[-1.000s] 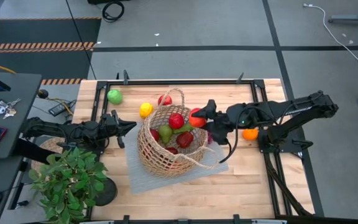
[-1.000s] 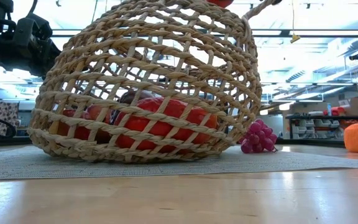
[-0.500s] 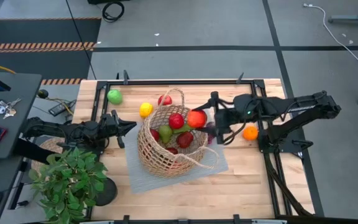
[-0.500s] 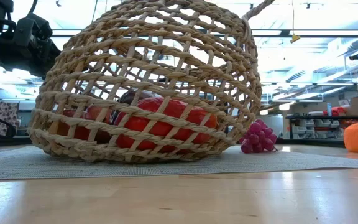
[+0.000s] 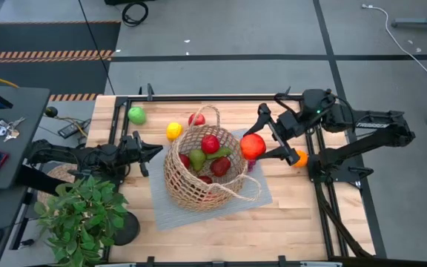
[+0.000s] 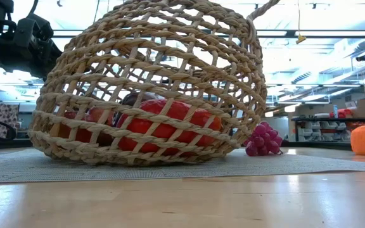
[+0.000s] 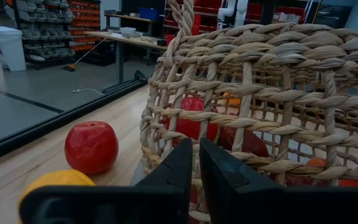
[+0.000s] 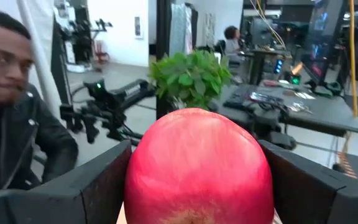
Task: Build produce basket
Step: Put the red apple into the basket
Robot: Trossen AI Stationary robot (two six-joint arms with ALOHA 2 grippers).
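- A wooden table (image 5: 288,215) carries a grey mat (image 5: 254,194), workshop floor beyond.
- The basket (image 5: 201,178) sits mid-table on the mat, holding apples and a pear.
- Right gripper (image 5: 270,137), raised just right of the basket, is clamped on a red apple (image 5: 253,146) (fingers wide around it).
- Left gripper (image 5: 154,150), fingers together, is at the basket's left wall.

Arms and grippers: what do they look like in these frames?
Both arms are dark, jointed links with black cables running along them. The left gripper has two flat, black, tapered fingers. The right gripper has long black fingers on a boxy wrist, with a small green light on the arm behind it. No legible markings show.
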